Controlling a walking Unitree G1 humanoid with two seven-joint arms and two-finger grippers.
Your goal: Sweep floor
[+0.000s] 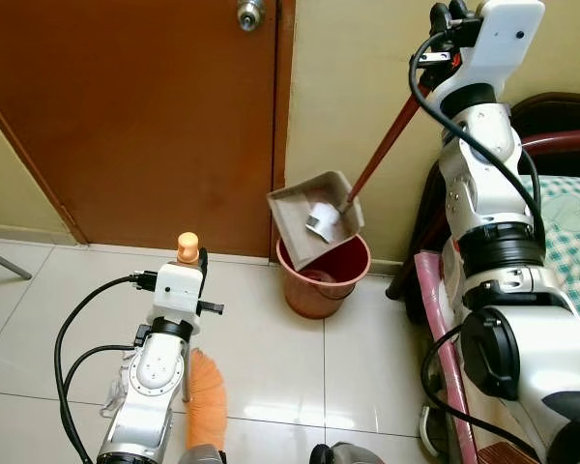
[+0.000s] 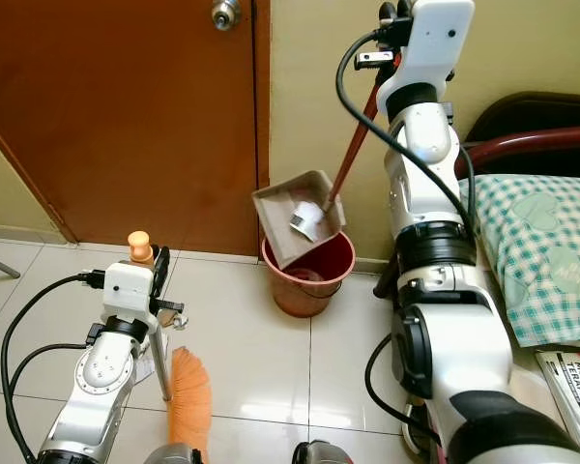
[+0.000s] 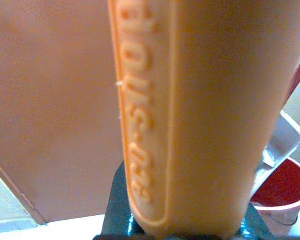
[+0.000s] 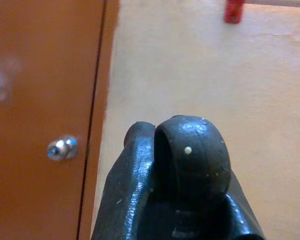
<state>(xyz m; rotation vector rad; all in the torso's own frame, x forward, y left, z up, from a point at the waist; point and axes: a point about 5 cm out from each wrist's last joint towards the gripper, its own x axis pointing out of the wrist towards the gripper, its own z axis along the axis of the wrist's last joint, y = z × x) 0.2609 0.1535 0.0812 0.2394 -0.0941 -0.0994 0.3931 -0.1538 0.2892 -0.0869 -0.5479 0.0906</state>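
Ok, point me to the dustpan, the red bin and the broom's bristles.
dustpan (image 1: 304, 206): left eye view, on its grey tray, tilted over the bin.
red bin (image 1: 319, 295): left eye view, on its outer front wall.
broom bristles (image 2: 190, 396): right eye view, middle of the orange brush.

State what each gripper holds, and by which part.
Left gripper: broom, near its handle's top. Right gripper: dustpan, by its long handle's upper end.
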